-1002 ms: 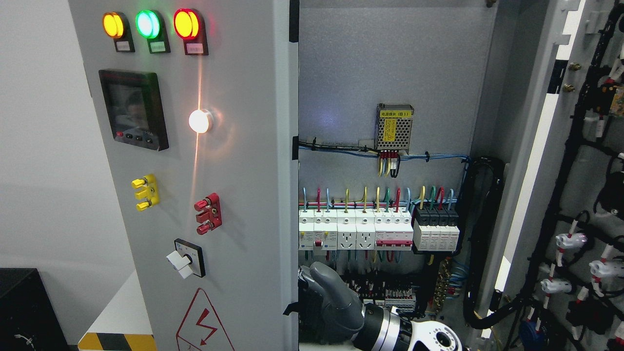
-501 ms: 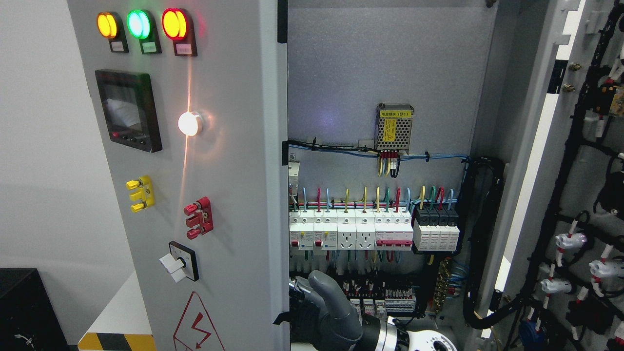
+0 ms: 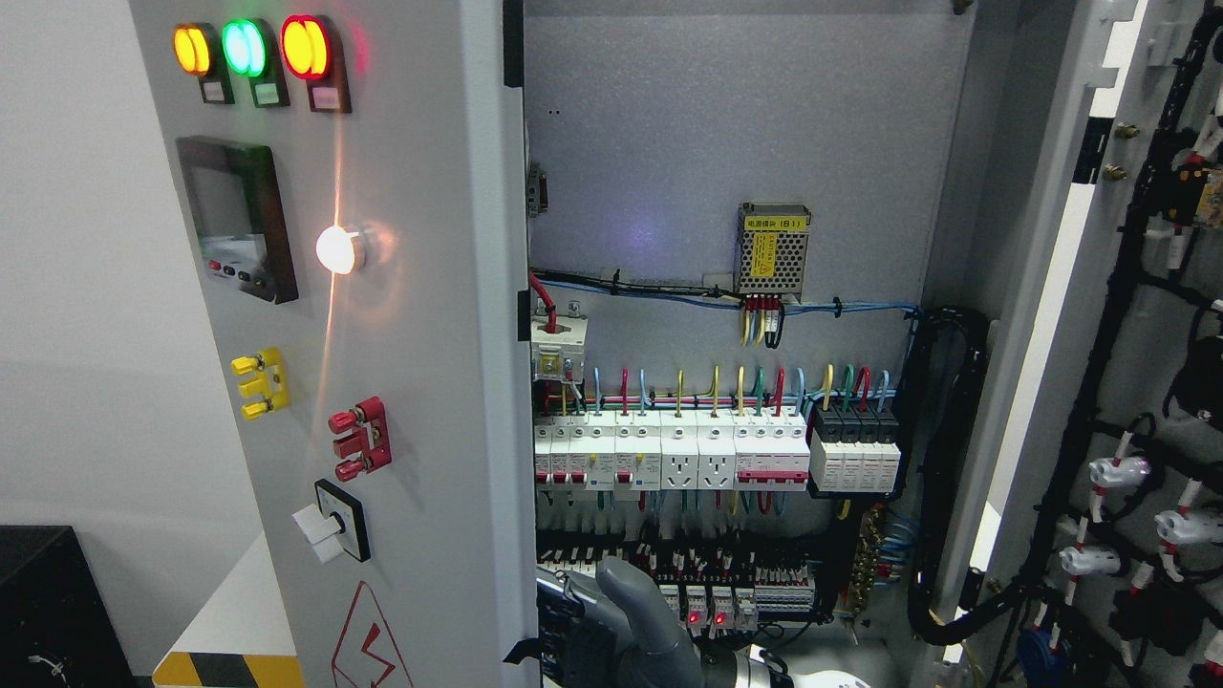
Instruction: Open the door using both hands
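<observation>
The grey left door (image 3: pixel 420 382) of the electrical cabinet stands partly open, its free edge running down near the picture's middle. It carries three lit lamps (image 3: pixel 246 48), a small screen (image 3: pixel 237 218) and a rotary switch (image 3: pixel 334 521). My right hand (image 3: pixel 592 621) comes up from the bottom edge, right of the middle. Its grey thumb points up, and its dark fingers (image 3: pixel 564 597) curl against the inner side of the left door's lower edge. The right door (image 3: pixel 1080 315) is swung wide open at the right.
Inside the cabinet are a row of breakers (image 3: pixel 717 459), a small power supply (image 3: pixel 774 250) and terminal blocks (image 3: pixel 726 597) with lit red LEDs. Black cable bundles (image 3: pixel 941 478) hang along the right door's inner face. A black box (image 3: pixel 57 607) stands at lower left.
The left door has swung further open to the left, uncovering more breakers and a small module behind its edge. My right hand has followed it leftward and sunk lower in the picture.
</observation>
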Robot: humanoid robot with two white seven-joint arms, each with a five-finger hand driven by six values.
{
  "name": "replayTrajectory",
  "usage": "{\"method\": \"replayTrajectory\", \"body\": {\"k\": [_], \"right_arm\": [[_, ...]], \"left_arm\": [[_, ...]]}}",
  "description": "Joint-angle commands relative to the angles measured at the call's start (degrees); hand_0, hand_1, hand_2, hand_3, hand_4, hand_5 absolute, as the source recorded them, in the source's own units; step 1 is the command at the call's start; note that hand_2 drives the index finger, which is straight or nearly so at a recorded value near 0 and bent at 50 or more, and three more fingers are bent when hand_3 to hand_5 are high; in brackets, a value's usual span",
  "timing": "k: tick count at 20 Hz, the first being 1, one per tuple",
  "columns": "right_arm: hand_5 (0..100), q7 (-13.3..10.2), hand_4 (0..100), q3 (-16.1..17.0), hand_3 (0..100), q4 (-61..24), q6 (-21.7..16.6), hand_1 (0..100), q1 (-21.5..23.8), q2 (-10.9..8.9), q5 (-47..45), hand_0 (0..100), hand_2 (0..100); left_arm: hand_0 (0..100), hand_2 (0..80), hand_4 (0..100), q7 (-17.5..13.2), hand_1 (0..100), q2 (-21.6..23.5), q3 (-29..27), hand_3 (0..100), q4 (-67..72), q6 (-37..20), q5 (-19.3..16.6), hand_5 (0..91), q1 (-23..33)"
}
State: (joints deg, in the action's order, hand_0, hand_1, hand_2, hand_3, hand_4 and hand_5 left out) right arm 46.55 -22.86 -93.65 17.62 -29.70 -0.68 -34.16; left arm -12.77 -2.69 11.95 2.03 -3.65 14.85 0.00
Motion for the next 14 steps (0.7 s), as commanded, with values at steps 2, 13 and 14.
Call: {"method": "replayTrajectory", "body": {"k": [2,13,14], "right_arm": [[0,-0.2,0,-4.4,0,-1.5,-0.1,0,0.9,-1.61,0.8,0,0],[0,-0.3,0,-7.9,0,-1.5,-0.3,0,0.7,-2.66,1.6,0,0],[0,-0.3,0,-8.1,0,-1.5,-0.3,0,0.7,-2.66,1.6,0,0]], "left_arm": [[0,0.0,0,0.0,0,-0.1,0.0,0,0.0,0.0,0.0,0.0,0.4],[0,0.0,0,0.0,0,-0.1,0.0,0,0.0,0.0,0.0,0.0,0.4],[0,0.0,0,0.0,0,-0.1,0.0,0,0.0,0.0,0.0,0.0,0.4]]}}
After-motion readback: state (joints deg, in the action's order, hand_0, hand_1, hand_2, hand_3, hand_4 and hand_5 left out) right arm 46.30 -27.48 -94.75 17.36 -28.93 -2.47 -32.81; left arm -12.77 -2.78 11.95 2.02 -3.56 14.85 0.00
